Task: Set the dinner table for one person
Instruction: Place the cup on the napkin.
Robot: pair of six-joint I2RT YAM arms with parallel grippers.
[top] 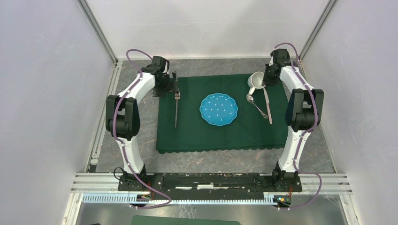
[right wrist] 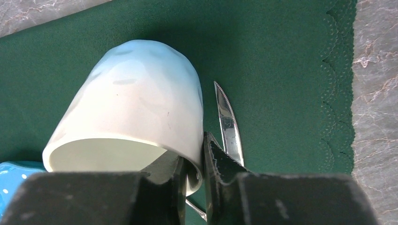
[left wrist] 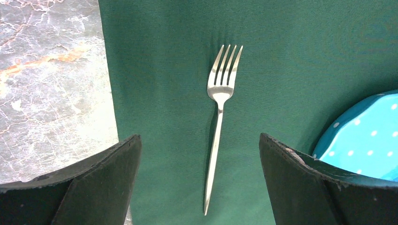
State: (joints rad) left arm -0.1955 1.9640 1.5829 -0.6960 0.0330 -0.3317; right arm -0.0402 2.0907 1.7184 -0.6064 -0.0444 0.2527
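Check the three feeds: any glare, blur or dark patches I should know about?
Top external: evenly lit, sharp, only soft shadows. Left wrist: fork crisp, stone table washed pale by glare. Right wrist: cup brightly lit on its side, near fingers dark and soft.

Open cloth lies between the fork and the plate, and along the near hem. Right of the plate the passage is tight. The spoon and knife lie close together, and the mug (rim pinched by the right gripper) crowds their far ends. Bare tabletop strips flank the cloth, bounded by the side walls.
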